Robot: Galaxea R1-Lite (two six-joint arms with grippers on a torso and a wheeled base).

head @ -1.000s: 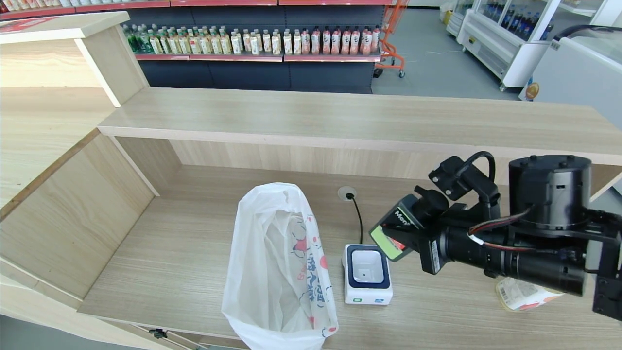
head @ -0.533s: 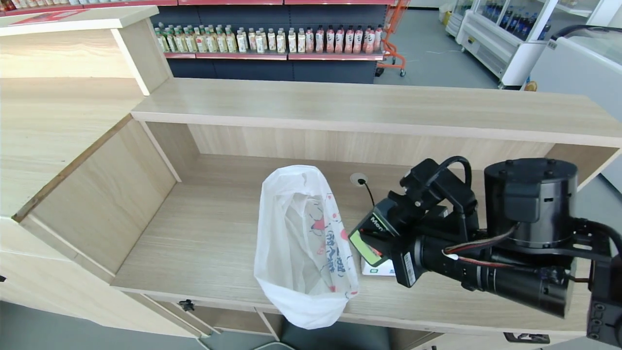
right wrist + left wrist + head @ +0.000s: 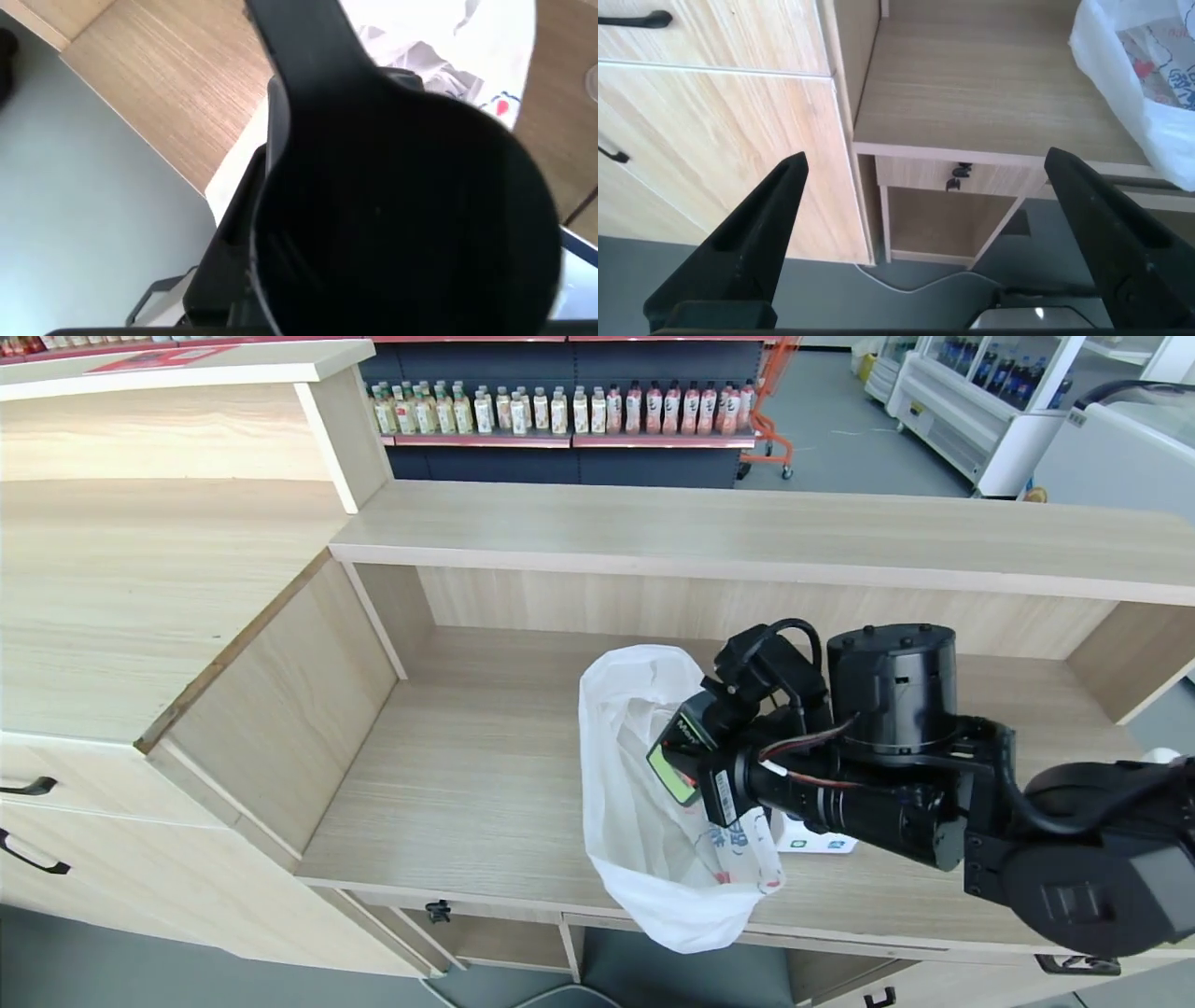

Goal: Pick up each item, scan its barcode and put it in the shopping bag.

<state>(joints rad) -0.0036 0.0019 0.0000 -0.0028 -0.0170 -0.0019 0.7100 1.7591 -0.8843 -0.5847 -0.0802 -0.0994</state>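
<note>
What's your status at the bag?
Left gripper open, facing counter front. Right gripper shut on black item, at shopping bag mouth. Scanner beside bag, clear of drop.

Over the shopping bag (image 3: 618, 784) — the right tool (image 3: 693, 751) grips a black item (image 3: 671, 773).

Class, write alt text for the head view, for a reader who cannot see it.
The robot's right hand holds a dark box with a green label at the open mouth of a white shopping bag standing on a wooden counter. A white scanner peeks out behind the arm; shelves of bottles line the background.
</note>
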